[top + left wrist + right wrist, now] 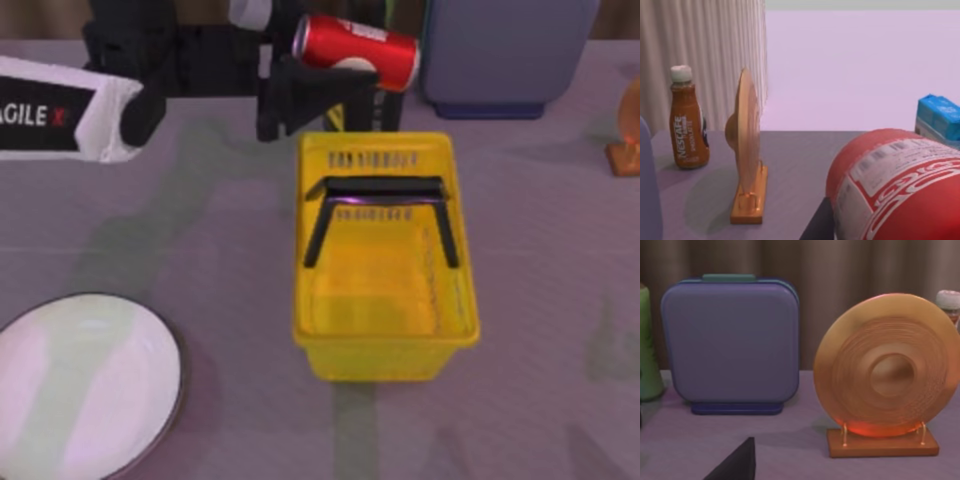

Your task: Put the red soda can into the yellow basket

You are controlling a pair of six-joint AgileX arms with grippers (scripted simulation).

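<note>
The red soda can (356, 52) lies on its side in the air, with my left gripper (340, 72) shut on it, just beyond the far rim of the yellow basket (385, 345). The basket stands at the table's middle, its black handle folded across the far half. In the left wrist view the can (900, 185) fills the near corner, with one dark finger (819, 226) against it. My right arm is out of the top view; only a dark edge of its gripper (737, 465) shows in its wrist view.
A purple box (500, 50) stands at the far right of the can, and an orange disc on a stand (625, 150) at the right edge. A white plate (80, 390) lies front left. A dark object (375, 110) stands below the can. Farther off are a brown bottle (687, 125) and a blue carton (940, 117).
</note>
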